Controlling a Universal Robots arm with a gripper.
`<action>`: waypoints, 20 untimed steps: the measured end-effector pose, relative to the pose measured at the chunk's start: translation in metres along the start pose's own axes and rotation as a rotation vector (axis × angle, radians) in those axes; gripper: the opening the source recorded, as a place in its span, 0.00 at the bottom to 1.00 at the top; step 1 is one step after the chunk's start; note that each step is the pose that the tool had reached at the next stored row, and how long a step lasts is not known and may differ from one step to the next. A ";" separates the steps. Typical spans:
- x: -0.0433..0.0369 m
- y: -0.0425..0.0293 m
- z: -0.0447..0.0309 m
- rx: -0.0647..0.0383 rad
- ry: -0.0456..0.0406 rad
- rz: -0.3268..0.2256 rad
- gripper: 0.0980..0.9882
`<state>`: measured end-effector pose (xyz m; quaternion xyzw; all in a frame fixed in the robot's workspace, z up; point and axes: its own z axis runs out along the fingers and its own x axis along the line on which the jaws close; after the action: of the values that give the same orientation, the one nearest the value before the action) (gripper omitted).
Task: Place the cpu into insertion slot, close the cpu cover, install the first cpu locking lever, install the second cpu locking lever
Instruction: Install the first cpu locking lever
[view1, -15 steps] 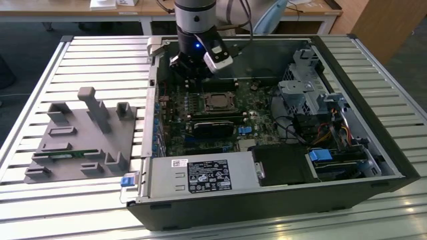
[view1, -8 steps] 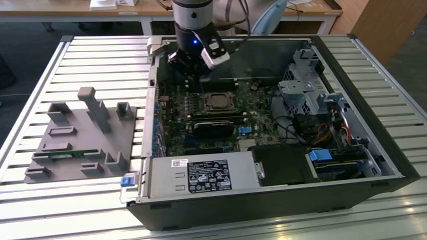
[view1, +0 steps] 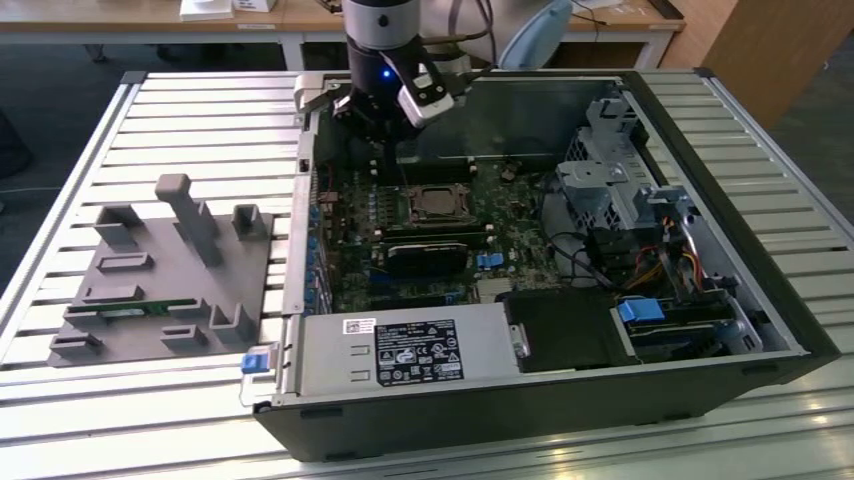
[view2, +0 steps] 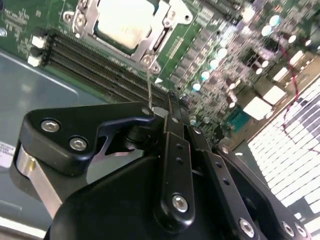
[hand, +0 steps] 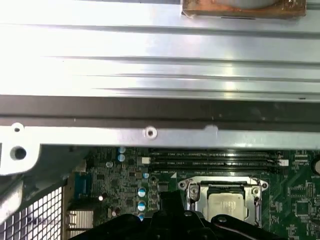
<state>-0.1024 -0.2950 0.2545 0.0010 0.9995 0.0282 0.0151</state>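
The gripper (view1: 384, 150) hangs over the open computer case (view1: 747, 300), just beside the insertion slot (view1: 434, 203). It is pressed together, with nothing in it. At the exterior view's left, a grey holder block (view1: 160, 290) sits on the slatted table (view1: 200, 110). In both wrist views the cpu (view2: 125, 22) lies flat in the slot, with the cpu cover (hand: 195, 192) framing it. The green motherboard (view2: 235, 85) spreads out around the slot.

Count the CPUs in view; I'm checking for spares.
1: the cpu sits in the insertion slot on the motherboard. Others may be hidden elsewhere inside the case.
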 end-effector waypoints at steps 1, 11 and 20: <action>0.0000 0.0007 0.0001 0.000 -0.0001 0.000 0.01; -0.0229 0.0019 0.0018 0.000 0.0000 0.000 0.01; -0.0417 0.0020 0.0074 -0.013 0.0021 0.000 0.01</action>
<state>-0.0605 -0.2927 0.2485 0.0011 0.9993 0.0345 0.0141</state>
